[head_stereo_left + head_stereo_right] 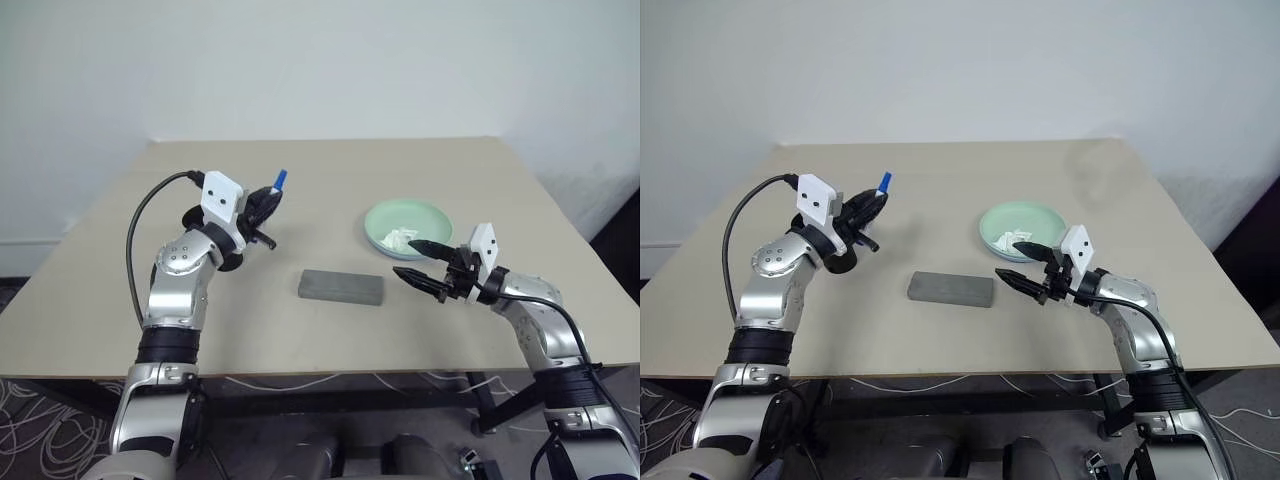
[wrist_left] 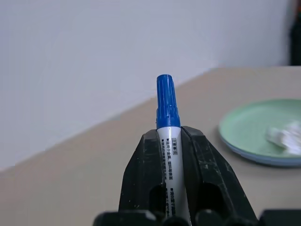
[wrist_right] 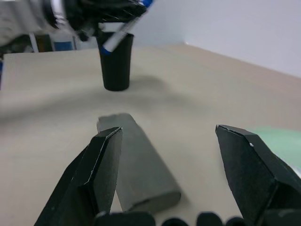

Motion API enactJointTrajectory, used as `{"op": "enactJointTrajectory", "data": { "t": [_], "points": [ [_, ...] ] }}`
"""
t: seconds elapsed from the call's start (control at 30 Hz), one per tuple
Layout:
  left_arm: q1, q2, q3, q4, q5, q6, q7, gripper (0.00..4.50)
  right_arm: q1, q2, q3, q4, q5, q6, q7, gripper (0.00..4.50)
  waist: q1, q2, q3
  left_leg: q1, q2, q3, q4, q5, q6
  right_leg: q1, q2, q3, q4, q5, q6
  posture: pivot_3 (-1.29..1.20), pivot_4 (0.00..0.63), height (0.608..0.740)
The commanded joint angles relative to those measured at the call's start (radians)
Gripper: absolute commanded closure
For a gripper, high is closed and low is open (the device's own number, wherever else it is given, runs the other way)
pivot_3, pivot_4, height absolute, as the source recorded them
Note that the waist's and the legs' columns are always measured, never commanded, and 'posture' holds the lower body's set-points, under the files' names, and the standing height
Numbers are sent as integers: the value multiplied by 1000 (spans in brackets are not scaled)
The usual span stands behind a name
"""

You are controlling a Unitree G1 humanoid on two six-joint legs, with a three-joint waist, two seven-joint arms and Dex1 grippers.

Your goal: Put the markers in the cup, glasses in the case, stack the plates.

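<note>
Bare table (image 1: 120, 290) around the case (image 1: 340, 287), plates (image 1: 407, 227) near right gripper (image 1: 420, 262), cup (image 3: 115, 66) under left gripper (image 1: 262, 205)

Beige table (image 1: 200, 330) against white wall (image 1: 320, 60)

I see my left gripper (image 1: 262, 205) raised, fingers clamped on the marker (image 2: 168, 136). My right gripper (image 1: 425, 264) hangs level, fingers spread wide, holding nothing.

Small dark print runs in lines along the white barrel of the blue-capped marker (image 2: 170, 155), seen in the left wrist view; the characters are too small to read. No other text, label, brand, number or sign is legible on anything else.
</note>
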Motion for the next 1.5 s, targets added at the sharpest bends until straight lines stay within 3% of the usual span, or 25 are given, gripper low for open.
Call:
{"op": "enactJointTrajectory", "data": {
  "t": [0.03,0.33,0.73,1.1,1.17,1.5],
  "points": [
    [-112,21,43,132,66,-162,140,4385,-18,-8,-11,-70,36,15,13,1068,1,0,0,0,0,0,0,0,0,0,0,0,0,0,0,0,0,738],
    [-266,66,30,530,178,-402,359,4385,-16,6,0,-133,50,47,4,1068,0,-1,0,0,0,1,2,0,1,1,0,-1,0,1,2,0,0,738],
    [-266,43,33,649,178,-454,388,4385,-16,6,2,-153,53,62,-6,1068,0,-2,-1,0,0,1,4,0,1,1,0,-1,0,2,4,0,0,738],
    [-260,54,29,644,189,-449,414,577,-28,12,11,-177,51,94,-24,1068,0,-2,-1,0,0,1,4,0,1,1,1,-1,0,2,4,0,0,738],
    [-257,54,27,640,190,-449,416,47,-28,12,12,-176,51,93,-24,1068,0,-2,-1,0,0,1,4,0,1,1,1,-2,0,3,4,0,0,738],
    [-238,47,57,575,134,-431,358,47,-22,8,6,-152,50,71,-8,1068,0,-3,-1,0,0,1,4,0,1,1,1,-2,0,3,4,0,0,738]
  ]
}}
